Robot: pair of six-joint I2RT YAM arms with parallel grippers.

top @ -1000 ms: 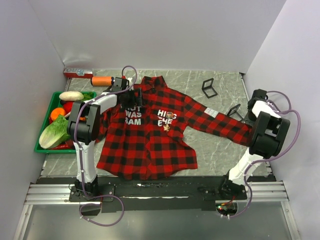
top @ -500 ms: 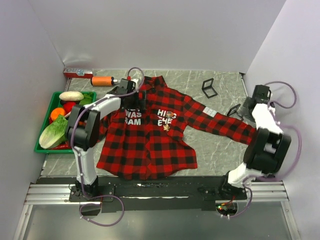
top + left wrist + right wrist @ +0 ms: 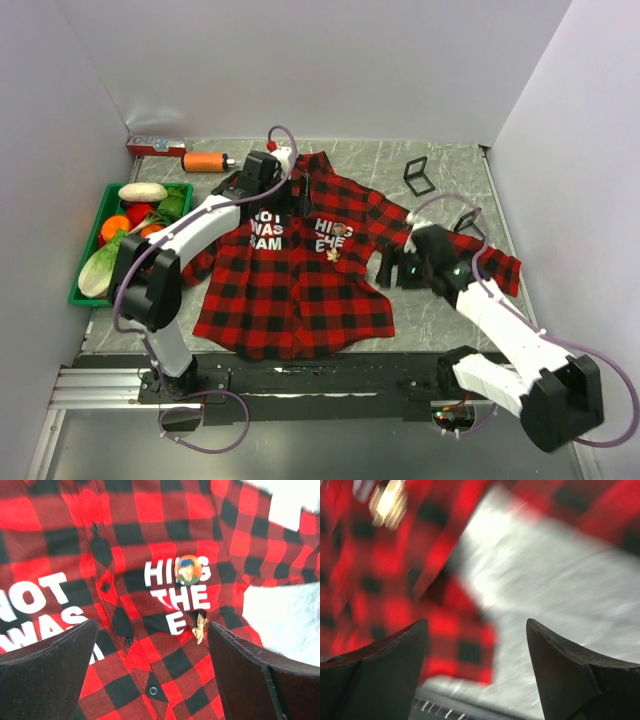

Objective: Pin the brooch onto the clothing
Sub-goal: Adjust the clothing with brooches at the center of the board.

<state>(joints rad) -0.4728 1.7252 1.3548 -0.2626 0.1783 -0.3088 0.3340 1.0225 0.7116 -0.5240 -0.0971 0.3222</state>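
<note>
- Clothing [image 3: 300,290]: red-and-black plaid shirt spread flat, front up, at the middle of a grey marbled table [image 3: 380,160], collar toward the far wall, sleeves out to both sides.
- Plain white walls [image 3: 300,70] closing in the left, far and right sides.
- Far left: green tray [image 3: 100,300] holding a lettuce [image 3: 105,265] and other produce; behind it an orange cylinder [image 3: 203,161] and a red box [image 3: 155,146] by the far wall.
- Left gripper [image 3: 152,630] reaching in over the collar area, jaws spread wide, nothing between them.
- White lettering [image 3: 177,587] across the chest; a round badge [image 3: 188,570] sitting over the top line of the right-hand block.
- Brooch [image 3: 201,628]: small and gold, on the shirt front just below and right of that lettering; pinned or merely lying there, impossible to tell.
- Right gripper [image 3: 477,630] low over the edge of the shirt and bare table below the right sleeve, jaws wide apart and empty.
- Two black wire stands [image 3: 418,176] on the table toward the far right.
- Seen only from above: tray, walls, stands, both arms' reach.
- Seen only from the left wrist: dark placket buttons and the badge's printed face.
- Right wrist view badly blurred: only plaid, pale marble and a bright gold smear at the upper left.
</note>
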